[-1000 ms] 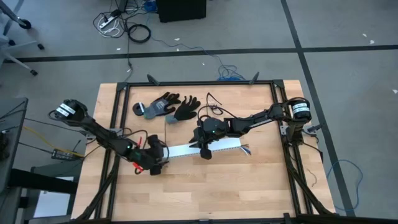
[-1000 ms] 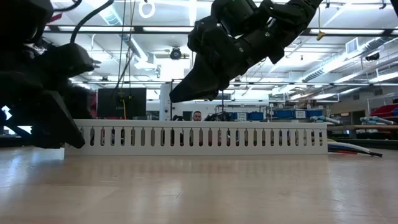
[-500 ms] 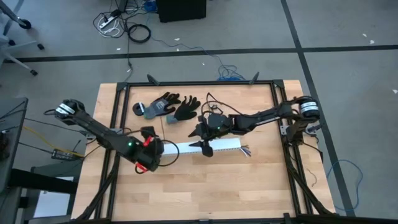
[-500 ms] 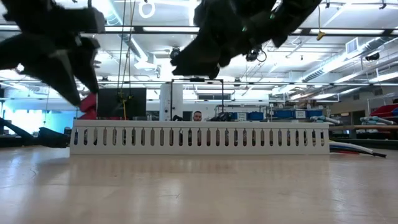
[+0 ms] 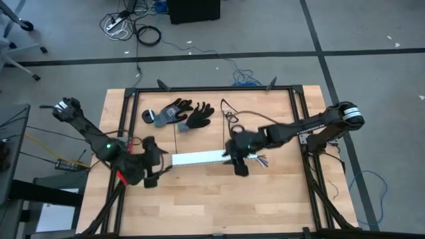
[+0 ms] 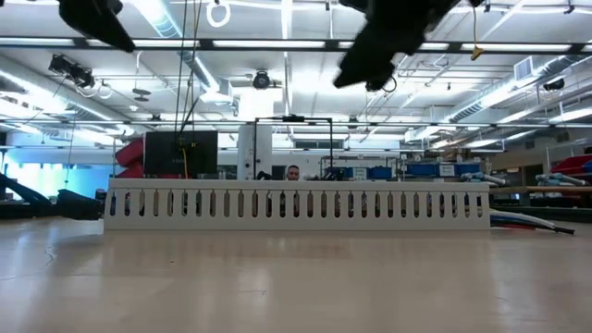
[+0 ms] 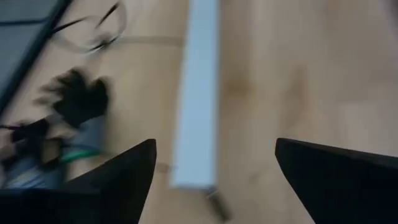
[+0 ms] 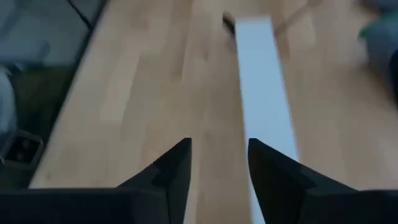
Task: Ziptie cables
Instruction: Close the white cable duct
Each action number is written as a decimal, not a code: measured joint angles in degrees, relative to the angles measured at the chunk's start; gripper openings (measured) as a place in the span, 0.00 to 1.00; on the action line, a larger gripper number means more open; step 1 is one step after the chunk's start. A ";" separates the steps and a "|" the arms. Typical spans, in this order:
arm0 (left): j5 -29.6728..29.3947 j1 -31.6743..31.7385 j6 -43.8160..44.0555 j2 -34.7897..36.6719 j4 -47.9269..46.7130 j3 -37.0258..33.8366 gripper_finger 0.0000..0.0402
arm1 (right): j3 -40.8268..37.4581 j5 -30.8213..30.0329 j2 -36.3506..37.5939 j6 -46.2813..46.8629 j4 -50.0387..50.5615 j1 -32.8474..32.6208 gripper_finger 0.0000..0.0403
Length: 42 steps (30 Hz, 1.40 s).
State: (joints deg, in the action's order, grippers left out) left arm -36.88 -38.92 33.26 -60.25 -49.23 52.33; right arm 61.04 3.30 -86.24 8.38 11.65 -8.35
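Several thin cables (image 5: 261, 159) poke from the right end of the white slotted strip (image 5: 199, 159) on the surface. Light, floppy and apt to splay, I judge; best taken near the strip's end. My right pincer (image 5: 240, 167) hovers high above the strip, parted and empty; my left pincer (image 5: 150, 174) is spread wide.

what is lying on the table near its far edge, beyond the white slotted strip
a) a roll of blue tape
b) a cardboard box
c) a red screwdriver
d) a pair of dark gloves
d: in the high view the dark gloves lie spread on the wooden table beyond the white slotted strip.
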 joint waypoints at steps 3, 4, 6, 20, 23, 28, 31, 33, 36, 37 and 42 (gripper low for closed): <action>0.11 -2.43 -0.03 1.17 10.65 -4.56 0.80 | -0.02 -4.61 -0.72 2.42 4.52 -4.26 0.33; 0.64 -2.82 -0.02 1.04 13.41 -6.42 0.79 | -0.02 -6.01 -1.23 3.24 5.57 -5.61 0.31; 3.14 -3.02 0.08 -0.11 18.27 -10.23 0.78 | -0.76 -7.92 -2.40 4.33 6.49 -8.08 0.26; 14.25 5.12 -4.66 -11.81 43.93 -24.72 0.38 | -11.81 -12.36 -6.56 13.06 -3.69 -9.84 0.00; 15.43 6.37 -5.01 -13.72 45.38 -25.53 0.22 | -14.17 -12.34 -6.58 13.91 -5.43 -8.77 0.00; 14.35 9.93 -6.93 -16.01 45.89 -25.59 0.02 | -17.08 -13.16 -6.54 13.96 -7.42 -6.35 0.00; 14.03 12.43 -8.55 -16.66 45.36 -25.59 0.01 | -18.55 -13.30 -6.54 13.50 -9.29 -4.39 0.00; 13.99 14.04 -10.17 -16.68 44.11 -25.59 0.00 | -18.83 -13.35 -6.54 12.86 -9.49 -3.26 0.00; 14.00 16.56 -11.99 -16.68 43.34 -25.78 0.00 | -18.84 -13.37 -6.54 10.94 -9.61 -1.89 0.00; 14.06 17.55 -12.67 -16.68 43.83 -26.18 0.00 | -18.84 -13.53 -6.54 10.07 -9.57 -1.37 0.00; 14.64 22.02 -15.24 -16.66 45.71 -28.13 0.00 | -18.84 -14.14 -6.54 7.12 -9.63 1.58 0.00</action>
State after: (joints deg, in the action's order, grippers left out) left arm -22.24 -16.90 18.02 -76.91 -3.51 24.20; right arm 42.19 -10.84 -92.77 15.50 2.03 -6.78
